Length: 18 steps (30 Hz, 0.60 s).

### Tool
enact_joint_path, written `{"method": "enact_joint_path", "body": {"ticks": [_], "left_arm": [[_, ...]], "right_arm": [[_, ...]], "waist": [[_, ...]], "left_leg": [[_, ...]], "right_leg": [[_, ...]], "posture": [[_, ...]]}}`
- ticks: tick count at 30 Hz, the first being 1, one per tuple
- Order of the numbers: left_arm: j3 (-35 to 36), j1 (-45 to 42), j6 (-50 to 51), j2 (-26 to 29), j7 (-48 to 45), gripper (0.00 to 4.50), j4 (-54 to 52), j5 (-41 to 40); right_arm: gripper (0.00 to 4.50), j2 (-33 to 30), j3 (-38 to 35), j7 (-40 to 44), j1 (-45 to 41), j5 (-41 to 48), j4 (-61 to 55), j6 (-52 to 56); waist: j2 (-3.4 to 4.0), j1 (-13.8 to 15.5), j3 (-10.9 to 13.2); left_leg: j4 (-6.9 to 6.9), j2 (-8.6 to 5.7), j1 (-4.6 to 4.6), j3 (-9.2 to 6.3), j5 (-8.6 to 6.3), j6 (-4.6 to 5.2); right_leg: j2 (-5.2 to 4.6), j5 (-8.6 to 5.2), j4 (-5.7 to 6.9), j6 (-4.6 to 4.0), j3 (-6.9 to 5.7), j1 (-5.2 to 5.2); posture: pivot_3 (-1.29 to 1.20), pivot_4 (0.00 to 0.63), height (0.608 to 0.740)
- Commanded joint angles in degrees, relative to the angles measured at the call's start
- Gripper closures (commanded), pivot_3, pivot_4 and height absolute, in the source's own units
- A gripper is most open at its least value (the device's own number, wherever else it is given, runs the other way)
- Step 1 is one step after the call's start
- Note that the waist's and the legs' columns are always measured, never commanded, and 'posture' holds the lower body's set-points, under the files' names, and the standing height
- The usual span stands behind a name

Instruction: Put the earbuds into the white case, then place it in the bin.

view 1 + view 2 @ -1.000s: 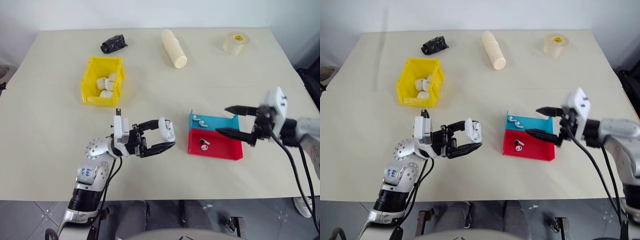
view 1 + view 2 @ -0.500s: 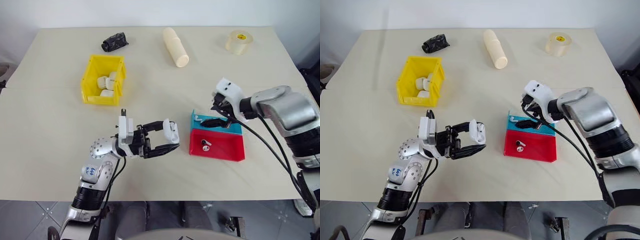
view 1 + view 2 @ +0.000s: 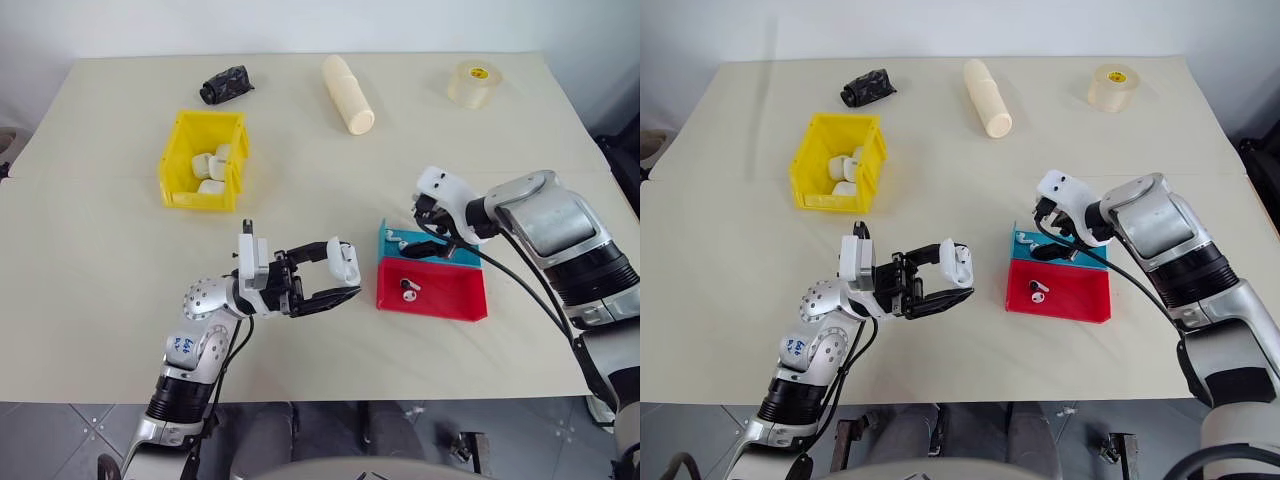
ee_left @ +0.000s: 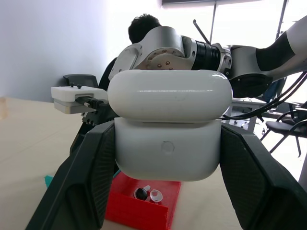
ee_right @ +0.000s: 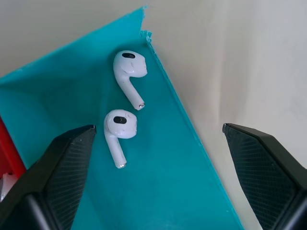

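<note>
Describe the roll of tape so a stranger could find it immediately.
Look at the far right corner of the table. The tape lies there alone, right of the cream cylinder: a squat, translucent ring, unlike anything else.

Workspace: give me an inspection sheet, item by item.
Surface: beige table.
Job's things: white case, lid open, held above the table; two earbuds in the blue tray; two in the red tray; yellow bin holding white pieces.
Clutter: cream cylinder, tape roll, black wad.
Grippers: left gripper shut on the case; right gripper open over the blue tray's earbuds.
Cables: black cables along the right arm.
Surroundings: a person and chairs behind, in the left wrist view.
</note>
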Motion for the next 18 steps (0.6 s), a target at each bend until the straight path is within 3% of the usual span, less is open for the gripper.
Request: {"method": "enact_joint_path", "body": {"ticks": [1,5,18], "left_arm": [[-0.2,-0.7,-1.2,-0.2,0.1,1.70,-2.0,0.1],[-0.1,-0.9,-1.1,0.0,0.0,1.70,-2.0,0.0],[0.3,-1.4,-1.2,0.3,0.1,1.70,-1.7,0.0]], "right_arm": [[1.29,0.3,-0.1,1.2,-1.2,-1.3,-0.6,-0.7],[2.69,0.2,0.6,3.0,-0.7,-2.2,-1.0,-1.2],[2.69,0.8,0.9,6.0,-0.7,-5.4,-0.3,-3.1]], "waist": [[0.00,0.0,0.0],[0.00,0.0,0.0],[0.00,0.0,0.0]], "left_leg": [[0.00,0.00,0.00,0.00,0.00,0.00],[0.00,-0.01,0.00,0.00,0.00,0.00],[0.01,-0.01,0.00,0.00,0.00,0.00]], "right_leg": [[0.00,0.00,0.00,0.00,0.00,0.00],[-0.01,0.00,0.00,0.00,0.00,0.00],[0.00,0.00,0.01,0.00,0.00,0.01]], "posture": [[0.00,0.150,0.740],[0.00,0.150,0.740],[0.00,0.150,0.740]]}}
